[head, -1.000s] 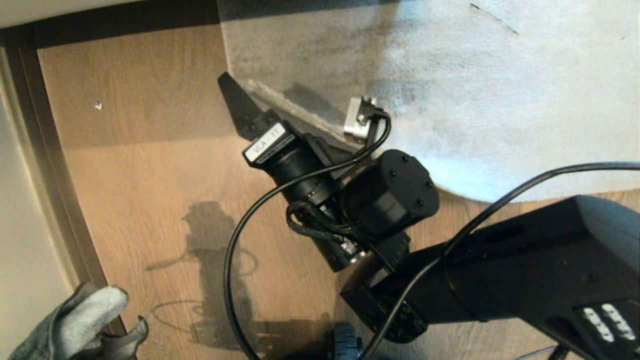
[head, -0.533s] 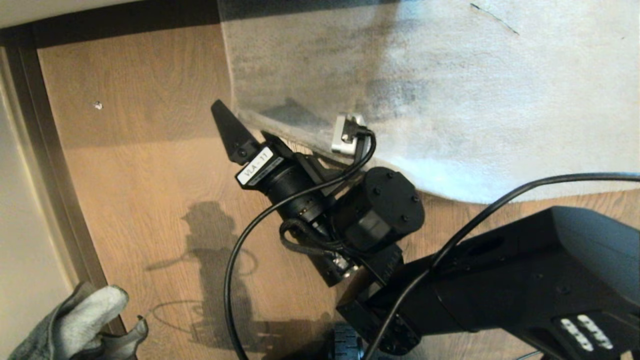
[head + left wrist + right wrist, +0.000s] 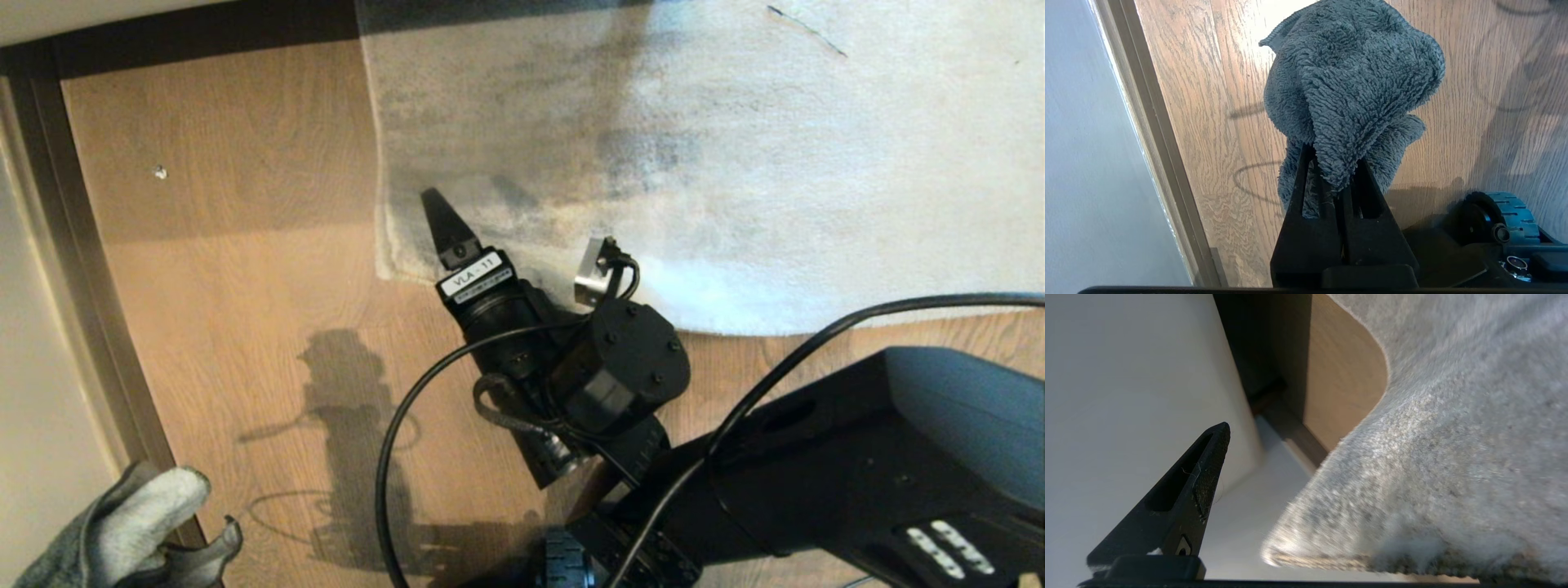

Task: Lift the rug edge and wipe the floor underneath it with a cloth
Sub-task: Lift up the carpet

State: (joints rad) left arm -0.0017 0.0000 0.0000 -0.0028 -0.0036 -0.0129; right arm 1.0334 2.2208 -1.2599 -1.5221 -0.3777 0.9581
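While my right gripper [image 3: 490,237] hangs at the rug's near-left corner with its fingers spread as wide as they go and the rug between them, the rug edge [image 3: 392,269] is raised off the floor [image 3: 245,269], so I judge the step in hand to be getting a hold on that corner. One finger [image 3: 445,229] shows dark above the pile in the head view; the other I cannot see there. From my right wrist the corner [image 3: 1298,547] looms close and slightly curled, just beside the one finger [image 3: 1204,469] in view. To do this well I think I should keep the lower finger in low, well under the curl of the border, and close now that pile sits between both fingers; a shallow pinch would likely slip off short pile. Then lift enough to bare the planks without dragging the whole rug. My left gripper [image 3: 1337,192] waits low at my left side, clamped tight on the cloth [image 3: 1351,81], which bunches up above the fingers over bare floor, well apart from the rug. It should come across only once the corner is held up.
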